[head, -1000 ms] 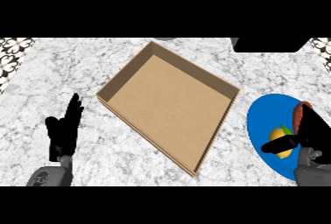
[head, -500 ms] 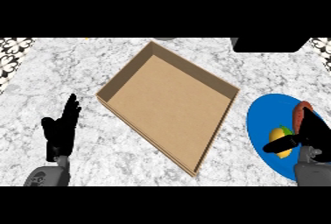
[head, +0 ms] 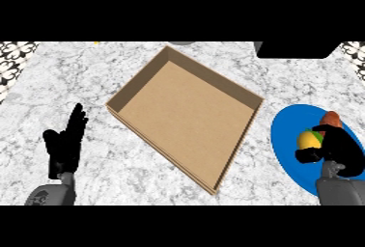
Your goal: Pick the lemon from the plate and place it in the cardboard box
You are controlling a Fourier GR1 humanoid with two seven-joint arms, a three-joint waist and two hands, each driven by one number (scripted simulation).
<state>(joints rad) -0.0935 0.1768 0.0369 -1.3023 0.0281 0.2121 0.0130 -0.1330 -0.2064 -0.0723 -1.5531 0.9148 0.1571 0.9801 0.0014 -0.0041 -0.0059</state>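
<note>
- Yellow lemon [head: 308, 140]: on blue plate [head: 284, 135], right of cardboard box [head: 189, 116]; likely light, firm, waxy (may roll); take across its middle.
- Right hand [head: 339, 150]: curled round lemon.
- Left hand [head: 65, 142]: spread, resting.

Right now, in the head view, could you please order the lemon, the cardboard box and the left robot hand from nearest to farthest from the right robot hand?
1. lemon, on the blue plate, between the right robot hand's thumb and fingers.
2. cardboard box, mid-counter, to its left.
3. left robot hand, resting open at the far left.
</note>
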